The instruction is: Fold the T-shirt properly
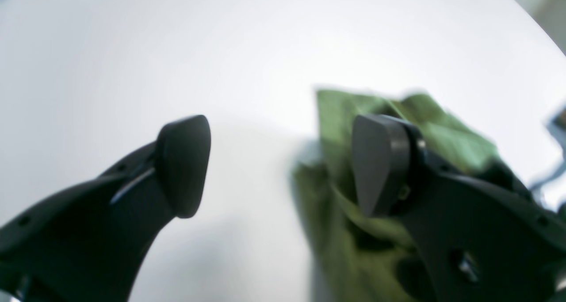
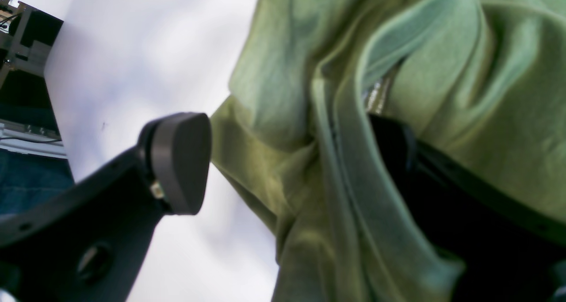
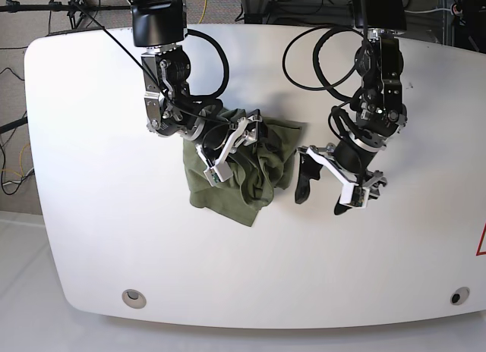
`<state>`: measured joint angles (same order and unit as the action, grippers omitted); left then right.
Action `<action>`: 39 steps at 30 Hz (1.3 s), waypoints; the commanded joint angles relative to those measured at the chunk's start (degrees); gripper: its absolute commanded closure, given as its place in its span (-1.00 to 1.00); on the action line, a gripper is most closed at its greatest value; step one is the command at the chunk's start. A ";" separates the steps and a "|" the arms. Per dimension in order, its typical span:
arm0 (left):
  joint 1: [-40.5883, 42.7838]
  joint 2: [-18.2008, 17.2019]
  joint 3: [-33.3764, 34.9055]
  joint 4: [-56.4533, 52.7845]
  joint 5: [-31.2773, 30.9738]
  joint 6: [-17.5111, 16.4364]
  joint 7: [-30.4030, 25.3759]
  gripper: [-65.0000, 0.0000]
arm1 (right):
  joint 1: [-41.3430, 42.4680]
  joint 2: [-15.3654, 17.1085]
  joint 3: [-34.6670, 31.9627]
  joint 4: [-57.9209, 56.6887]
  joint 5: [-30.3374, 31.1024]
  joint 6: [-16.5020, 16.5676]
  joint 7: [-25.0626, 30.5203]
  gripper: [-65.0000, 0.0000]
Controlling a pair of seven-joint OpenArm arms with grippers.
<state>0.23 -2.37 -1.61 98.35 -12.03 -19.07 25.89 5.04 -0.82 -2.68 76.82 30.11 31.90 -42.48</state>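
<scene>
The white counter [image 3: 99, 215] filled the scene. The left claw [image 3: 325, 187] stood spread and empty, the T-shirt [image 3: 228, 193] just beside it. The right claw [image 3: 231, 147] was also spread, one finger buried in the cloth, pinching nothing that I could see. The olive shirt lay bunched and creased under it. The folding seemed barely started; next, the cloth probably needs spreading flat.

Two arms reach down from the far side of the table. The left gripper [image 3: 322, 187] has its jaws spread wide with nothing between them, one black finger [image 1: 183, 165] well apart from the other. The right gripper [image 3: 232, 149] is also spread wide, and its arm bends at the elbow.
</scene>
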 commanded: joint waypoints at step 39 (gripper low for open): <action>0.69 -1.36 -13.29 0.86 -0.23 -0.40 -1.32 -0.47 | -2.18 -2.04 -2.55 16.06 -0.17 -0.30 -7.41 -0.56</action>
<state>1.78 -3.29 -14.79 98.21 -11.62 -19.51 26.11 2.22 -2.52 -3.92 91.70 28.71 31.20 -51.05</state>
